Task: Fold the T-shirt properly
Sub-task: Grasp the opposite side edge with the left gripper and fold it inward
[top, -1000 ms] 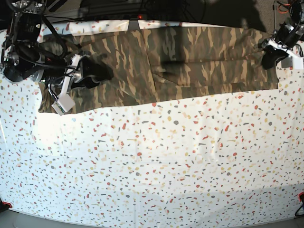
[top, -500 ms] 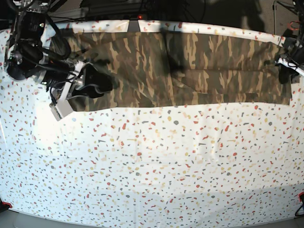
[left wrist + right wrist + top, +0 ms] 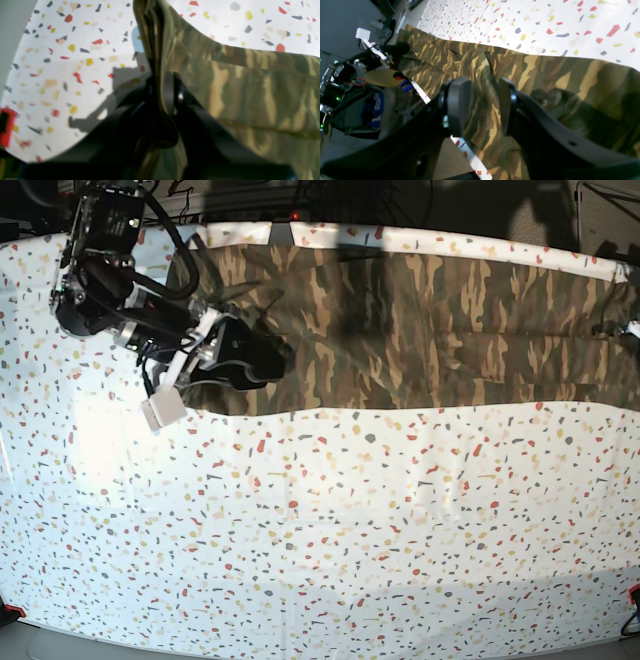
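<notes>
Cloth runs as one long band across the far side of the table [image 3: 320,530]: the shirt [image 3: 420,330] lies with its long axis left to right in the base view, reaching from one arm to the other. That axis is what your next move turns on, since each gripper sits at one end of the band.

Your right gripper [image 3: 480,107] is over the end at the base view's left; its jaws stand partly open with camouflage cloth below the pads, and nothing between them. Your left gripper [image 3: 163,95] is clamped tight on a bunched edge at the other end, with the cloth stretching away from it towards the other arm.

In the base view the left gripper is cut off at the right edge. Neck, sleeves and label can't be made out, so you can't tell which end you're holding.
</notes>
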`<state>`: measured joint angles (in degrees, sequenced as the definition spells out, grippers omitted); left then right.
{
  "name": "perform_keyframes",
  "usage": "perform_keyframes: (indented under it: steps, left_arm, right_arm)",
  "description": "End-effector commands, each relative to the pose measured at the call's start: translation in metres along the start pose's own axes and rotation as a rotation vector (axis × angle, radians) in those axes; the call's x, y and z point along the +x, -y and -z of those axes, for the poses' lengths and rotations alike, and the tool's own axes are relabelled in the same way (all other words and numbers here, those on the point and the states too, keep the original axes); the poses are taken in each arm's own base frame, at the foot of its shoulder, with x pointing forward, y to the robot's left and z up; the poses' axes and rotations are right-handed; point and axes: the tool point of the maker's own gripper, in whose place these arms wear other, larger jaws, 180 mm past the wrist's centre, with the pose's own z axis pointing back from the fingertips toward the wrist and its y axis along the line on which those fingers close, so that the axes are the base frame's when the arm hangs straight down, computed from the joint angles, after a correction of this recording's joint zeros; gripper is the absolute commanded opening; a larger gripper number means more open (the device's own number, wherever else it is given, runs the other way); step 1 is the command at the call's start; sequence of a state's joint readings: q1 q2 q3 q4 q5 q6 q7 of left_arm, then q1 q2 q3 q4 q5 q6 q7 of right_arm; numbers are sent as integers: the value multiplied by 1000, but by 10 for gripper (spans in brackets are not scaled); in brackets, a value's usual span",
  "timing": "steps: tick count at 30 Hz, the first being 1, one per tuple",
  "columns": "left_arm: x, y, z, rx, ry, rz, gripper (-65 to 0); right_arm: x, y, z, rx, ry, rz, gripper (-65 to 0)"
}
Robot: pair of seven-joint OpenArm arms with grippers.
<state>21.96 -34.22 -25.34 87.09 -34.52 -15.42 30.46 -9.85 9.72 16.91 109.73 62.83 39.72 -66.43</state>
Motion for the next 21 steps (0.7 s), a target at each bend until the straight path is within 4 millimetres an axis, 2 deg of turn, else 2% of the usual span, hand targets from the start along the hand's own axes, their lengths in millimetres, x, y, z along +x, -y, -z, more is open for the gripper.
perform_keyframes:
  steps: [1,5,10,14,17,21]
  left_arm:
    - [22,5,-4,-18,55,23,-650]
    - [29,46,-18,-92,82,45,-650]
    - [40,120,-53,-243,202,-54,-650]
    - [42,170,-76,-365,258,-143,-650]
    - [33,217,-80,-500,254,-128,-650]
    - [15,266,-78,-571,215,-23,-650]
  right_arm:
    - [11,-1,-3,-2,31,-31,-443]
    - [9,2,-3,-22,21,-37,-443]
    - [9,2,-3,-21,23,-37,-443]
    - [10,2,-3,-21,24,-37,-443]
    - [10,2,-3,-21,28,-37,-443]
    - [10,2,-3,-21,27,-37,-443]
